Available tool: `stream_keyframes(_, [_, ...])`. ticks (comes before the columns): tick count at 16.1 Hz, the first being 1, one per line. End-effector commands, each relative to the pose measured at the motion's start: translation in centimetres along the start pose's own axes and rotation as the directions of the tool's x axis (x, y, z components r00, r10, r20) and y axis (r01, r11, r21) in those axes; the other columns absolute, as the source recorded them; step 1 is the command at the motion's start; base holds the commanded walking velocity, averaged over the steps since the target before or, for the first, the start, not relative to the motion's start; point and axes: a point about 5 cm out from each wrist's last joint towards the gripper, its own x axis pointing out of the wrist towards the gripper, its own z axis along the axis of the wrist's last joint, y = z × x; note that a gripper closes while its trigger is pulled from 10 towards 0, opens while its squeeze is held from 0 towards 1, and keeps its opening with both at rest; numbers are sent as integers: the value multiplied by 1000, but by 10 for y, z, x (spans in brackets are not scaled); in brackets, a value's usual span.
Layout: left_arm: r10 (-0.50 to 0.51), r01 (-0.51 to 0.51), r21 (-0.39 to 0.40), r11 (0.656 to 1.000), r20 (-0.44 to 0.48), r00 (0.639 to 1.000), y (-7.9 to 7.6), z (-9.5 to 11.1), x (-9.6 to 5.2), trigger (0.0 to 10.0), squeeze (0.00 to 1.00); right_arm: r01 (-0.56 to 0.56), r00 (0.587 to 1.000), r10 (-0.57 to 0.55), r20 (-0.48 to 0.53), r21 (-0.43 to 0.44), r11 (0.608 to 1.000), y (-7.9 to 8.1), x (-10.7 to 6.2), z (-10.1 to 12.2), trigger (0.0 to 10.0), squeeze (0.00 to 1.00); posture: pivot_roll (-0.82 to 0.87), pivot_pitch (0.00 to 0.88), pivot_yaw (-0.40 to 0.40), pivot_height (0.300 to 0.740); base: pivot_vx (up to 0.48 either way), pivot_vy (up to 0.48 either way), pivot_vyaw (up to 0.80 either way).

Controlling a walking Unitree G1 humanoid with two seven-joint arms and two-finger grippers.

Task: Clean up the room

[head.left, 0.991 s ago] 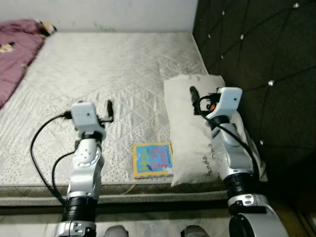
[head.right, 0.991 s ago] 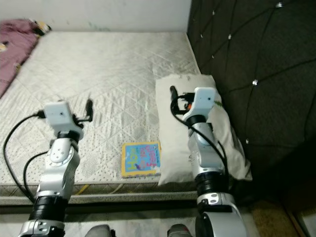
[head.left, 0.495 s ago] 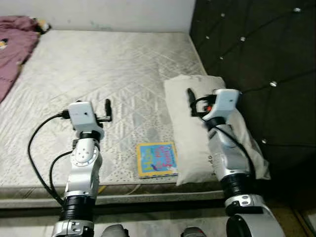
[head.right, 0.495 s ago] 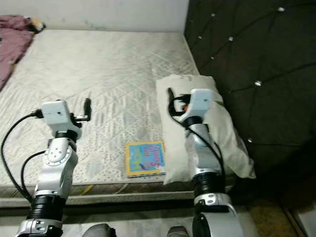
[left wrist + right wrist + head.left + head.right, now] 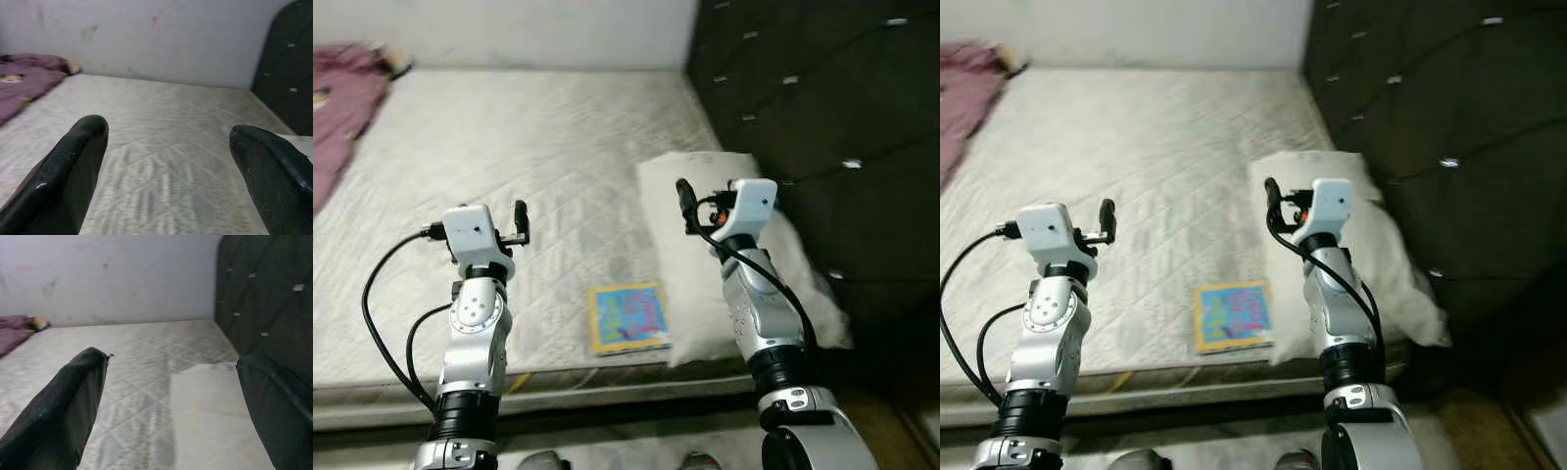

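You can't read any text here; the book (image 5: 628, 317) cover probably carries print, but it's blurred

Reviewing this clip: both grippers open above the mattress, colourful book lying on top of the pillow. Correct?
Not quite. The left gripper and right gripper are open, but the left eye view shows the book lying on the mattress beside the pillow.

1. My two arms are silver metal, built of rounded jointed segments with black collars near the base.
2. Each wrist carries a boxy white camera housing.
3. A black cable (image 5: 386, 304) loops beside my left arm.
4. My left gripper (image 5: 168, 161) and right gripper (image 5: 171, 396) have long, glossy black fingers.
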Motion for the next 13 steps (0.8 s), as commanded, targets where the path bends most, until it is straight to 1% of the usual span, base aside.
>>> stream_keyframes(1, [-13, 13, -2, 1000, -2, 1000, -4, 1, 1, 10000, 0, 7, 1000, -7, 2, 1, 1000, -3, 2, 2, 10000, 0, -54, 0, 17, 740, 0, 405, -600])
stream_keyframes(4, [-7, 7, -6, 1000, -4, 1000, -4, 1, 1, 10000, 0, 7, 1000, -7, -2, -1, 1000, -3, 1, 2, 10000, 0, -54, 0, 17, 740, 0, 406, -498])
stream_keyframes(13, [-20, 20, -3, 1000, -4, 1000, -5, 0, 2, 10000, 0, -3, 1000, 3, -5, -5, 1000, -2, 2, 1, 10000, 0, -52, 0, 17, 740, 0, 480, -478])
